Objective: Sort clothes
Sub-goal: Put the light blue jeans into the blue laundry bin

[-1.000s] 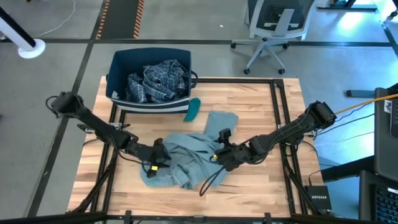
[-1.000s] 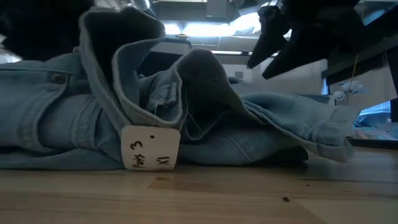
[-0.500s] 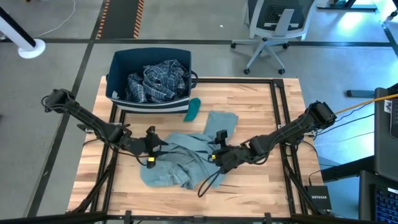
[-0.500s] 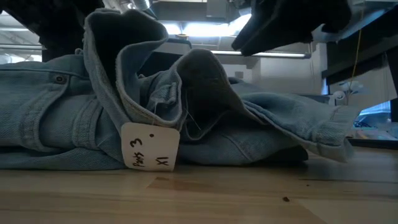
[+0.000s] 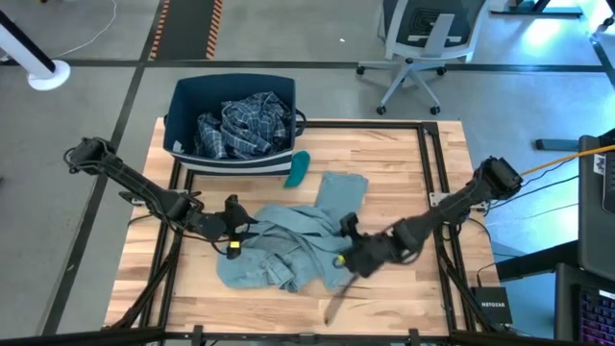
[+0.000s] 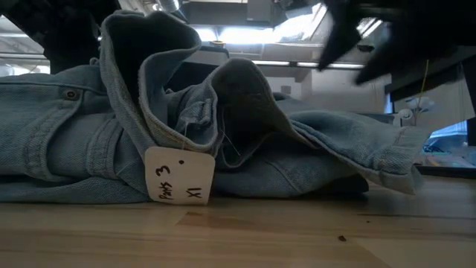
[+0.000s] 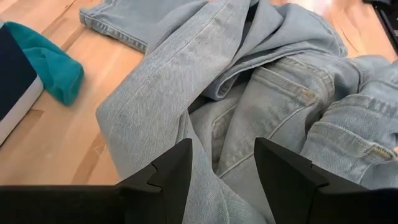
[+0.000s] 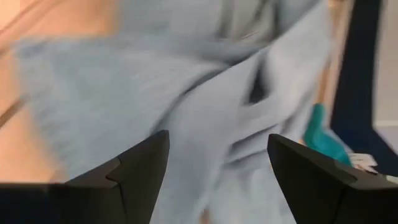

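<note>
Pale denim, the light grey-blue garment [image 5: 288, 245], lies crumpled mid-table between my grippers. My left gripper [image 7: 221, 165] hangs over it, jaws parted, empty; my right gripper [image 8: 214, 168] is also spread wide, holding nothing. I judge I'm lining up a grab; next I must close on a fold. Plaid shirt [image 5: 245, 125] fills the bin [image 5: 183, 101]; teal piece [image 5: 299, 167] lies beside it on the wooden table [image 5: 384, 163], office chair [image 5: 423, 38] beyond.

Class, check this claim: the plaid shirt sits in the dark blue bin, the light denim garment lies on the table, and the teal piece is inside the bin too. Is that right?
Not quite. The teal piece lies on the table just outside the dark blue bin, as the high view shows. The plaid shirt is in the bin, and the light denim garment lies on the table.
</note>
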`<control>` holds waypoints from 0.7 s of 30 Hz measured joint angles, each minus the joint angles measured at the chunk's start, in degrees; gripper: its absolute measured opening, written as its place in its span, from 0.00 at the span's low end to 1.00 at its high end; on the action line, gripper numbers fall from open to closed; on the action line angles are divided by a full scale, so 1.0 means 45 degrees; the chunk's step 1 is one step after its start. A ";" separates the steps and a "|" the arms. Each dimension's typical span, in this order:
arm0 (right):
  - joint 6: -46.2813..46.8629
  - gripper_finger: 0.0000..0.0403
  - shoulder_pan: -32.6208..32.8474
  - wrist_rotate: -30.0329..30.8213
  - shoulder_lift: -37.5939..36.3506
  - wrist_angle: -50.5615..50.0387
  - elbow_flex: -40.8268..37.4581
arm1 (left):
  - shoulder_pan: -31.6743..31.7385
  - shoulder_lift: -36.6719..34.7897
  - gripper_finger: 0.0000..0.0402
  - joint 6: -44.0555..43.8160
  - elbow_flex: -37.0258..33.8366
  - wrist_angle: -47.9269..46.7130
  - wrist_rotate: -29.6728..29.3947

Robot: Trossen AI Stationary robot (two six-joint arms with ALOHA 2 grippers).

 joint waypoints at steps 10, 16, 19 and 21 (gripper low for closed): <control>0.2878 0.72 0.3415 0.1833 -0.0020 -0.2370 -0.0375 | -0.0030 0.0965 0.42 -0.0188 0.0005 0.0020 -0.0016; 0.2990 0.72 0.4128 0.2538 0.0537 -0.0807 -0.2203 | 0.0063 0.1814 0.42 -0.0500 0.0010 0.0084 -0.0037; 0.2386 0.72 0.4081 0.2872 0.1024 0.0973 -0.2899 | 0.0058 0.2205 0.42 -0.0672 0.0010 0.0157 -0.0040; 0.1219 0.72 0.3932 0.3382 0.1469 0.2026 -0.3200 | 0.0070 0.2438 0.42 -0.0836 0.0010 0.0175 -0.0040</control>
